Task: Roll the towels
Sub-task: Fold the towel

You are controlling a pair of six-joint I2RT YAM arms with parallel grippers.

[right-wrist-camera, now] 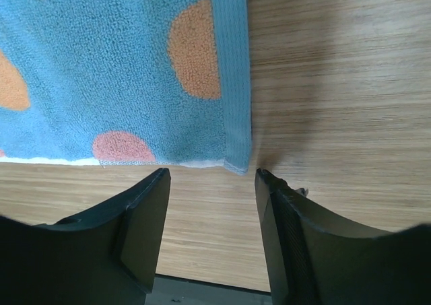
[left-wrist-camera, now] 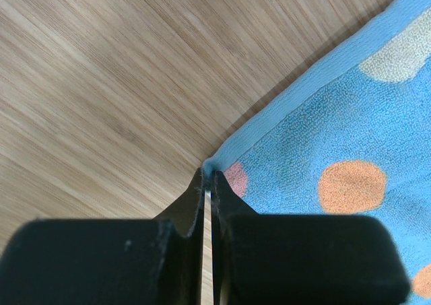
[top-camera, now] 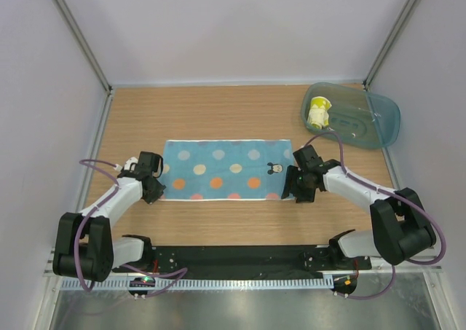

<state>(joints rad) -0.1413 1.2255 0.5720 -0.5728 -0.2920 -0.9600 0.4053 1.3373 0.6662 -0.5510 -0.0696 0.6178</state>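
Note:
The light blue towel (top-camera: pixel 222 170) with orange, white and pink dots lies spread flat in the middle of the wooden table. My left gripper (top-camera: pixel 154 189) is at its near left corner; in the left wrist view the jaws are shut on that corner (left-wrist-camera: pixel 214 162), pinching the hem of the blue towel (left-wrist-camera: pixel 323 116). At the near right corner (right-wrist-camera: pixel 237 165) my right gripper (top-camera: pixel 294 193) stands open just short of the blue towel (right-wrist-camera: pixel 101 62), with bare wood between its fingers (right-wrist-camera: pixel 151 197). The yellow towel (top-camera: pixel 318 112) sits bunched up in the tray.
A translucent teal tray (top-camera: pixel 378 122) stands at the back right corner of the table. White walls close in the back and both sides. A black base rail (top-camera: pixel 233 259) runs along the near edge.

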